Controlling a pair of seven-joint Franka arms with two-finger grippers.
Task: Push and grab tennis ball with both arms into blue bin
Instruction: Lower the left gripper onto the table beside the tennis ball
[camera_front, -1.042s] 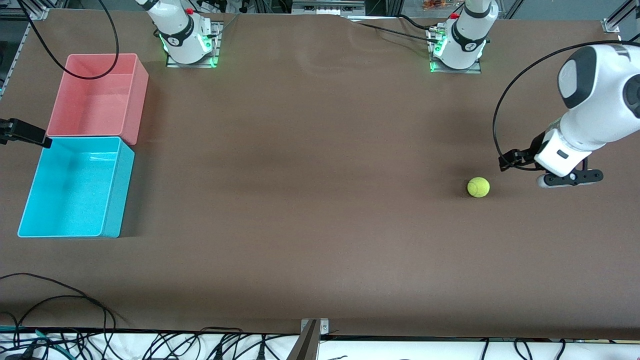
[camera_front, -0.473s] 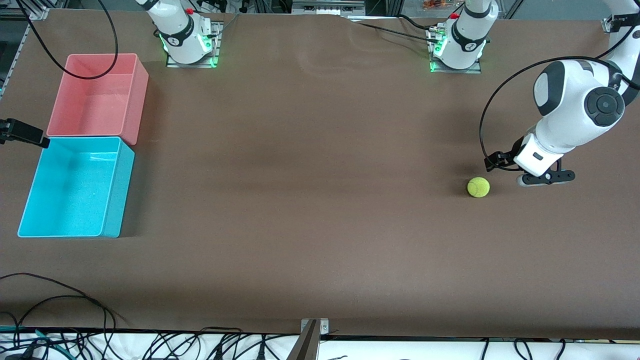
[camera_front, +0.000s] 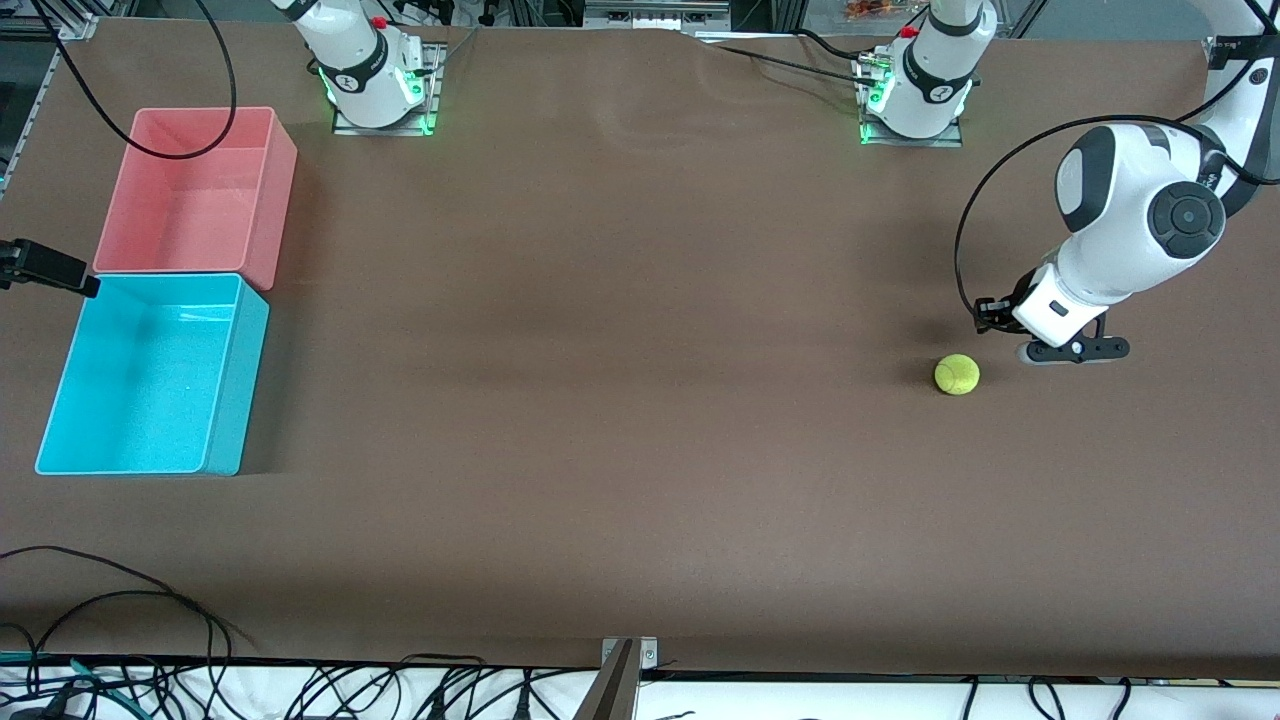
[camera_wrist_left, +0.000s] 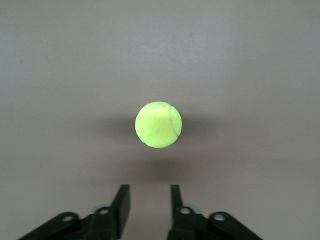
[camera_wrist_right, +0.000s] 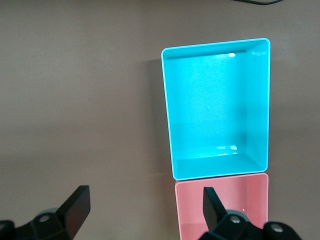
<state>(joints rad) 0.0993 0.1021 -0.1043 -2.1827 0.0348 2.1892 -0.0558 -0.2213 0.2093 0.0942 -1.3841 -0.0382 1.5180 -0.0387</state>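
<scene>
Since a second ago the left arm (camera_front: 1130, 215) has swung in from the right edge of the front view toward the tennis ball (camera_front: 957, 374), and its fingers have drawn in from a wide spread. The ball has not moved.

Left gripper (camera_front: 1072, 351) now hovers well above and to the side of the ball, toward the left arm's end of the table, not touching it. In the left wrist view its two fingers (camera_wrist_left: 122, 201) stand narrowed but apart, holding nothing, with the ball (camera_wrist_left: 158, 124) centred ahead of the gap (a round thing, so no long axis; its curved seam shows on one side).

Bare brown table (camera_front: 620, 350) lies between the ball and the blue bin (camera_front: 150, 375), which sits at middle left of the front view, well apart from the ball. A pink bin (camera_front: 195, 190) touches its upper end.

Right gripper (camera_front: 45, 266) waits at the left edge of the front view, over the table beside both bins, fingers (camera_wrist_right: 76, 207) spread wide and empty. Cables (camera_front: 120, 600) trail at lower left.
</scene>
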